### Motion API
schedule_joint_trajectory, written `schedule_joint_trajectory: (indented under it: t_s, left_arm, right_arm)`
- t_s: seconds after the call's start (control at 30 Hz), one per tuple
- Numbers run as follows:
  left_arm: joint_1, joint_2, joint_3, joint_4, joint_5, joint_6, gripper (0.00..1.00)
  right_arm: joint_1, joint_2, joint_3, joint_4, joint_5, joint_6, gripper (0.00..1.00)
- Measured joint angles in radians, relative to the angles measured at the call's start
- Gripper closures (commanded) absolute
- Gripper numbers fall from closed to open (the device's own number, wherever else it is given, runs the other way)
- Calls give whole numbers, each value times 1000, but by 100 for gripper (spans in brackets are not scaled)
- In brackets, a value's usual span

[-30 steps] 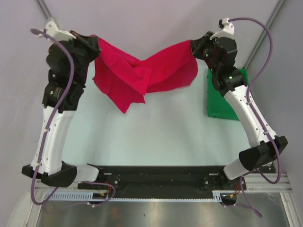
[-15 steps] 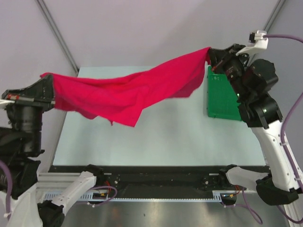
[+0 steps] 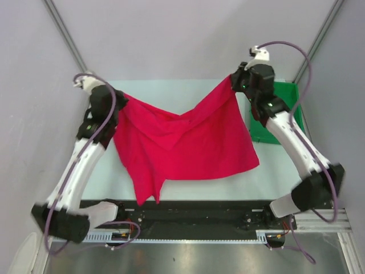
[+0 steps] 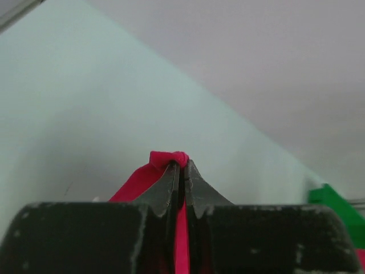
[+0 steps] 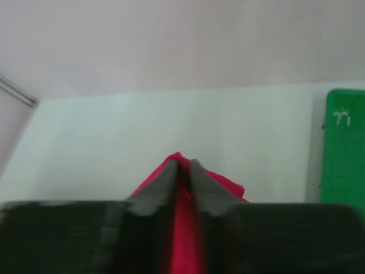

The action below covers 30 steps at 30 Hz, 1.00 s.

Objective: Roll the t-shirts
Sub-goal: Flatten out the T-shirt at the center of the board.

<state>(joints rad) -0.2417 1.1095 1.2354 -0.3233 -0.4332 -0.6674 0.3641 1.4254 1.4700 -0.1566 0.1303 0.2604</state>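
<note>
The crimson-red t-shirt (image 3: 182,148) hangs between my two grippers and drapes down over the table toward the near edge. My left gripper (image 3: 118,100) is shut on its left top corner; the left wrist view shows red cloth (image 4: 166,160) pinched between the closed fingers (image 4: 181,171). My right gripper (image 3: 235,84) is shut on the right top corner; the right wrist view shows red cloth (image 5: 228,185) pinched at the fingertips (image 5: 183,166). The shirt sags in the middle between the two holds.
A green tray (image 3: 279,114) stands at the right side of the table, behind my right arm, and shows in the right wrist view (image 5: 344,148). The pale table (image 3: 188,91) is bounded by grey walls at the back and sides.
Both arms lowered. The shirt went from high to hanging lower, spread down toward the near edge.
</note>
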Motion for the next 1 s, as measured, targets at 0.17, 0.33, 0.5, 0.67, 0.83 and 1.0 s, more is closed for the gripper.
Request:
schedule_joint_trajectory:
  t_s: [0.17, 0.33, 0.5, 0.67, 0.83, 1.0]
  left_arm:
    - [161, 326, -6, 70, 147, -79, 9]
    - [208, 278, -52, 11, 178, -150, 16]
    - [177, -31, -318, -55, 150, -247, 34]
    - [164, -175, -609, -114, 130, -339, 46]
    - [155, 5, -620, -39, 167, -311, 29]
    - [146, 243, -392, 47, 178, -274, 29]
  right_arm:
    - [-83, 370, 151, -61, -19, 13, 30]
    - [-96, 467, 219, -192, 10, 39, 29]
    - [-3, 237, -35, -237, 70, 102, 34]
    - [131, 50, -271, -261, 121, 145, 35]
    - [121, 52, -402, -218, 89, 163, 31]
    - [16, 145, -407, -36, 10, 185, 30]
